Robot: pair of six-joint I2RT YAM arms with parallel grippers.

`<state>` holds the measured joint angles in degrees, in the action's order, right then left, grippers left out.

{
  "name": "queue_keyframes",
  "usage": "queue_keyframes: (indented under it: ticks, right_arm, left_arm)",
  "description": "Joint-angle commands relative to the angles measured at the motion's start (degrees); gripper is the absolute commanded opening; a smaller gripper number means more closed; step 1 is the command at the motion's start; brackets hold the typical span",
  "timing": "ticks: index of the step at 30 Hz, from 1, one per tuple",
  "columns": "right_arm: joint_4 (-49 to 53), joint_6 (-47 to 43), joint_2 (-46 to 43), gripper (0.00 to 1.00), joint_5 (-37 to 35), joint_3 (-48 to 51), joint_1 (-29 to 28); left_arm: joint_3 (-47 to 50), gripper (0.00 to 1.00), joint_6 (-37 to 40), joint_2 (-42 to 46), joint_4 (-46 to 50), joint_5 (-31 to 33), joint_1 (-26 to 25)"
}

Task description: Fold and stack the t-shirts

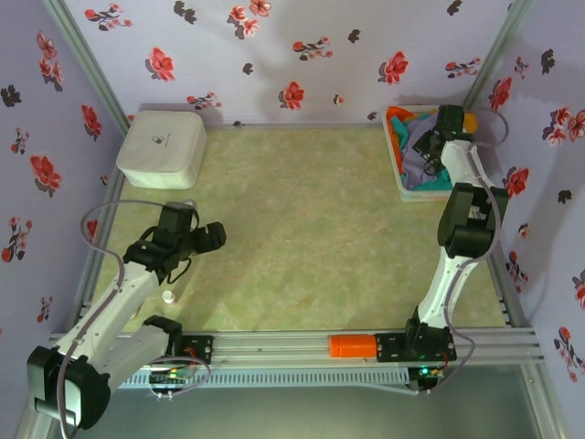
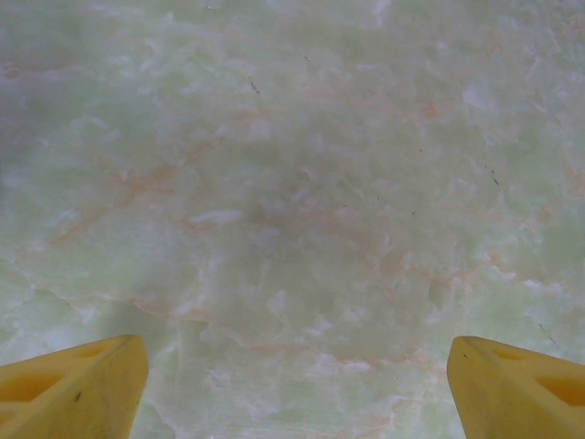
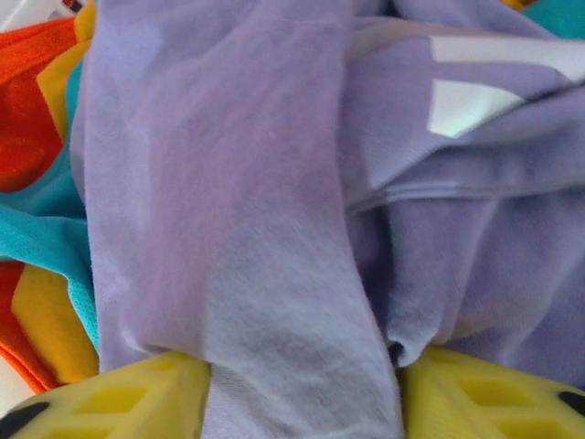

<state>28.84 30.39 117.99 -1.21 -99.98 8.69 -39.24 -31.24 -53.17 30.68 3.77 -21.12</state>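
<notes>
At the far left corner of the pale green marbled desk [image 1: 311, 238] sits a white rounded plastic box [image 1: 164, 146]; nearer the front, the left gripper [image 1: 218, 238] hangs over bare desk, well apart from any cloth; in the left wrist view its yellow fingers [image 2: 73, 384] stand spread wide with nothing between them. At the far right corner a white rectangular plastic bin [image 1: 394, 165] holds the heaped t-shirts; the right gripper [image 1: 428, 146] reaches down into it. In the right wrist view the pale lavender-purple cloth t-shirt [image 3: 228, 183] lies on top, its white chest mark [image 3: 466, 105] at upper right, with teal cloth [image 3: 46, 247], orange cloth [image 3: 27, 119] and yellow cloth [image 3: 46, 320] beneath at left; the right gripper [image 3: 302, 384] is closing on a raised fold of the lavender shirt, a finger on either side.
</notes>
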Motion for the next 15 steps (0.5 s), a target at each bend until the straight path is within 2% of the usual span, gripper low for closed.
queue_keyframes:
  ticks: [1,5,7,9,15]
  right_arm:
    - [0.52,-1.03,0.33,0.45,0.79,-2.07,0.10]
    - [0.20,-1.17,-1.97,0.12,0.54,-1.36,-0.07]
    - [0.33,-1.26,-3.93,0.04,-0.52,-1.31,-0.42]
    - [0.67,-1.68,-6.17,0.00,-2.02,-1.17,-0.88]
    - [-1.36,-2.60,-16.45,0.00,-4.62,4.02,-2.48]
  left_arm:
    - [0.31,0.85,-1.24,0.88,0.61,-0.61,-0.52]
    - [0.24,0.84,-1.53,0.82,0.47,-0.57,-0.76]
    - [0.07,0.84,-1.56,0.80,0.58,-0.56,-0.77]
    - [-0.13,0.84,-1.41,0.78,0.53,-0.65,-0.83]
    - [-0.18,0.84,-1.65,0.87,-0.88,-1.52,-0.77]
